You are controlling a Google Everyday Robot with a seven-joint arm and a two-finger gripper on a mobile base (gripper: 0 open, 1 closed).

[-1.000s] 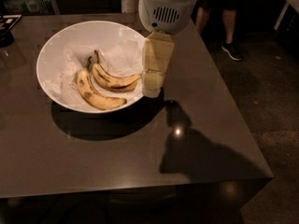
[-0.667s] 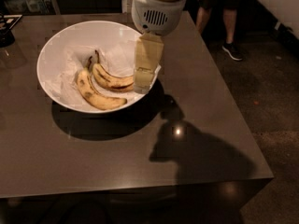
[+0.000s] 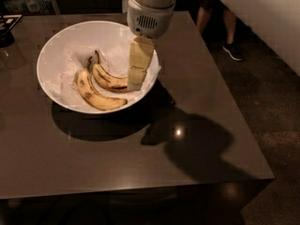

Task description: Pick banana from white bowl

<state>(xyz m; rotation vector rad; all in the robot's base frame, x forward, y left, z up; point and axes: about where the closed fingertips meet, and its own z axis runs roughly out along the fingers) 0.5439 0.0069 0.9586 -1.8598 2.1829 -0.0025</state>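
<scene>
Where the hand [image 3: 135,80] is: above the white bowl [image 3: 70,35], over its right part. Its pale, blocky tip is higher than the banana [image 3: 108,79]; they do not touch.
Hand state: apart or together cannot be made out from this side.
Banana: slim, curved and yellow with dark lengthwise streaks. Its long dark stem points to the bowl's far side. It lies near the bowl's middle on crumpled white paper [image 3: 70,67].
Second banana [image 3: 96,96]: thicker, brown-blotched, just beside the slim one on the bowl's front side.
Bowl: wide, round, smooth-walled, with its right rim below the white wrist housing [image 3: 149,13].
Worktop [image 3: 117,163]: dark, flat and glossy, with one light glint to the front right of the bowl.
Open room: broad surface in front of the bowl and to its right.
Edges: the worktop's front and right edges are well apart from the bowl, and the dark floor [image 3: 272,102] lies beyond the right edge.
Legs [image 3: 227,22]: standing beyond the bowl's far right, well apart from it.
</scene>
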